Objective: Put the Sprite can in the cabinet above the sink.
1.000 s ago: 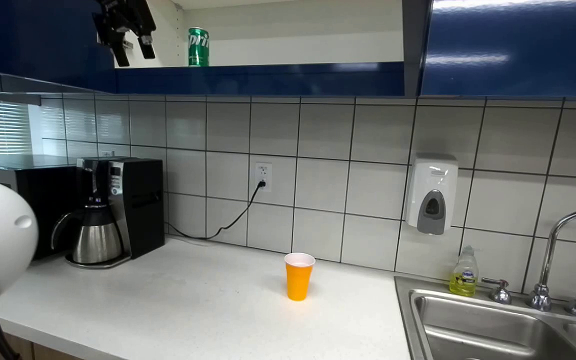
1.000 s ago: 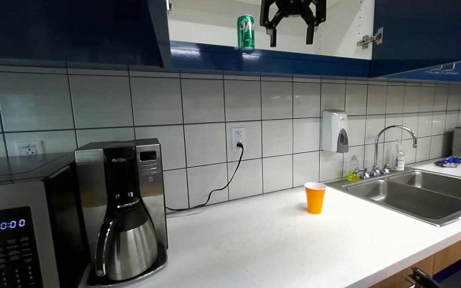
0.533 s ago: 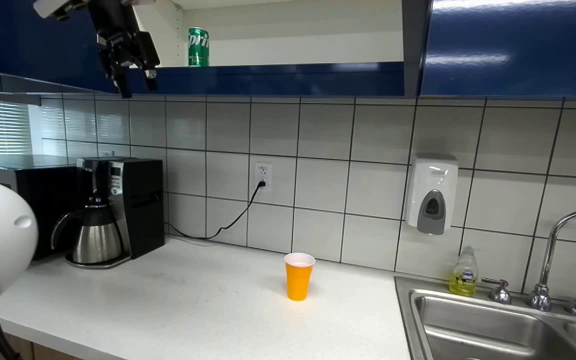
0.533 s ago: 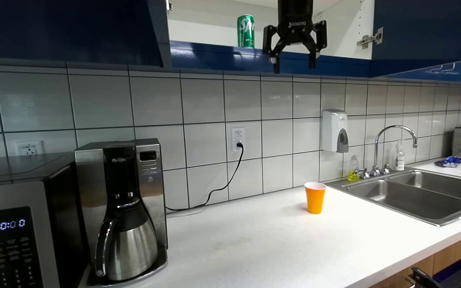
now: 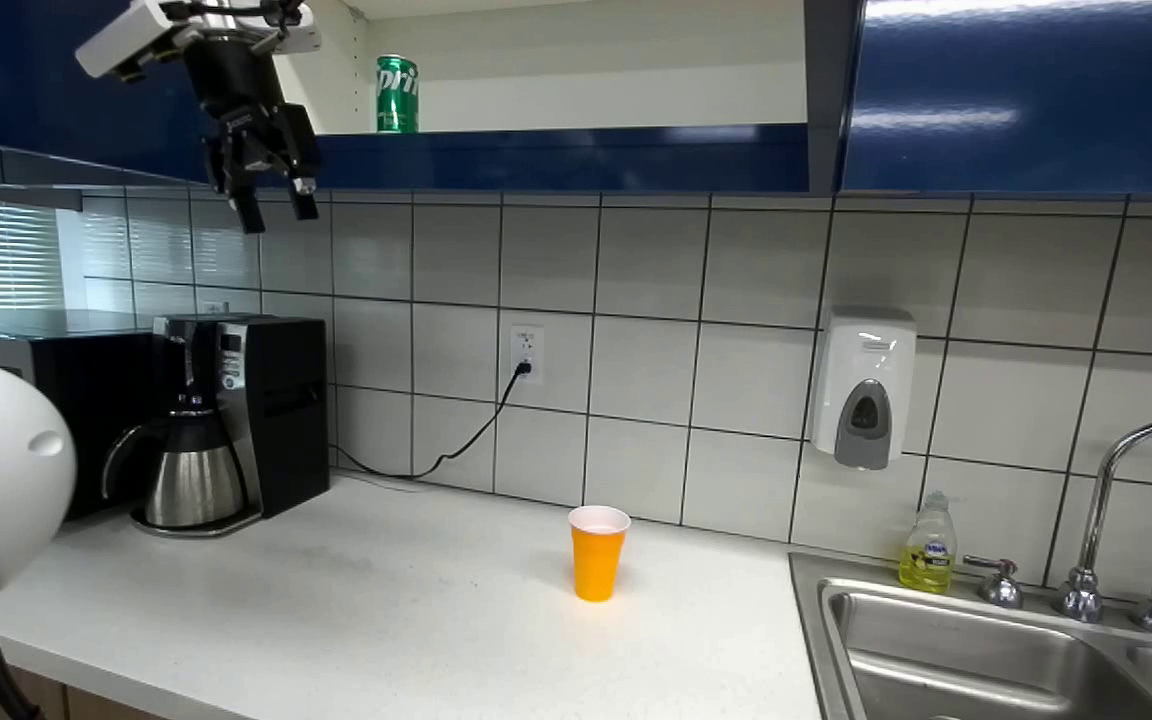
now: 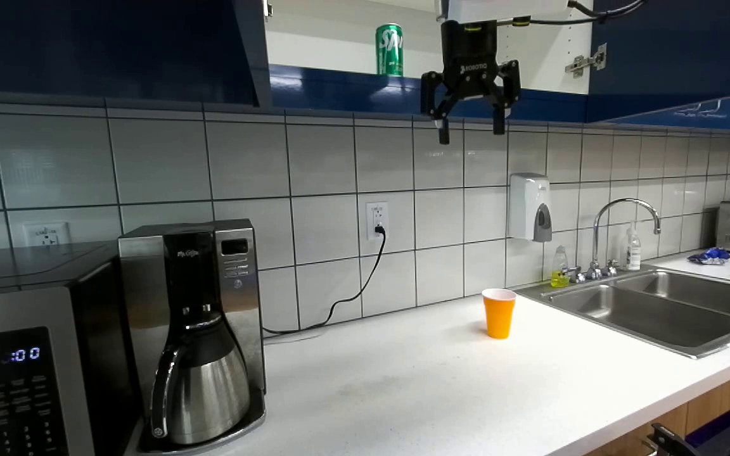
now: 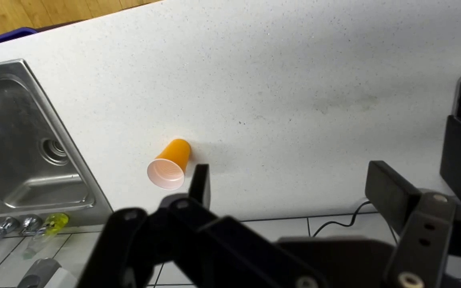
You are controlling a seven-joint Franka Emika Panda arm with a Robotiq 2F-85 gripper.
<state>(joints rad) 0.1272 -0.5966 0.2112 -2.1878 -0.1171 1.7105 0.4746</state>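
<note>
Green and upright, the Sprite can (image 5: 397,94) stands inside the open cabinet (image 5: 586,98); the end effector (image 6: 471,132) hangs outside, spread wide and empty. Placement looks done, with seemingly nothing left.

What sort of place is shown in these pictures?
A kitchen, perhaps an office break room: there are a steel double sink, a coffee maker and a wall-mounted soap dispenser.

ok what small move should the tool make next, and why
I'd probably draw the black two-fingered tool a little back from the glossy blue, cream-lined wall cabinet: the green cylindrical Sprite can already stands upright inside, and the tool is open, holding nothing.
</note>
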